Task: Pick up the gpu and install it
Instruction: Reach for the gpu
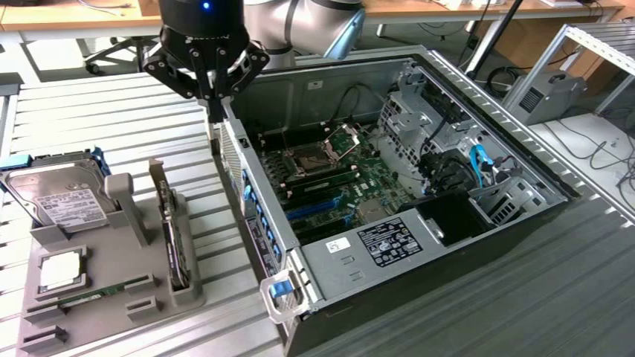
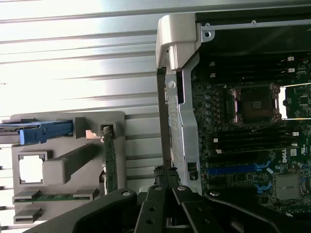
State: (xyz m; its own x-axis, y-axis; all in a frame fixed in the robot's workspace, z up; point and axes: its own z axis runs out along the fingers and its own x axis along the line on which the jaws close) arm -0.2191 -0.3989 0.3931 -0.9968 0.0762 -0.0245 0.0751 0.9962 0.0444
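Gripper (image 1: 213,108) is pinched fully closed w/ nothing btwn the fingers. It hangs over the rear wall of the open PC case (image 1: 245,190), at the end of that wall away from the blue handle (image 1: 282,290). Can't tell if the tips touch the wall. In the wrist view the closed tips (image 2: 165,171) line up w/ that same thin wall edge of the case (image 2: 177,43).

The gpu (image 1: 178,245) isn't picked up. It stands on edge in a slot of the gray holder (image 1: 124,260), which lies just beside the case on the exterior view's left. The gpu is apart from the gripper. Wrist view shows the gpu (image 2: 110,167) as a thin green strip in the holder (image 2: 116,121), near the case wall but not touching it.

Same holder, farther from the case than the gpu, carries:
- hard drive (image 1: 65,201) w/ white label, leaning in its cradle
- square chip (image 1: 62,269)
- memory stick (image 1: 94,297)

Inside the case the motherboard (image 1: 337,186) is exposed, w/ processor socket (image 1: 312,160) near the rear wall. Case and holder both sit on a slatted metal table (image 1: 119,126).
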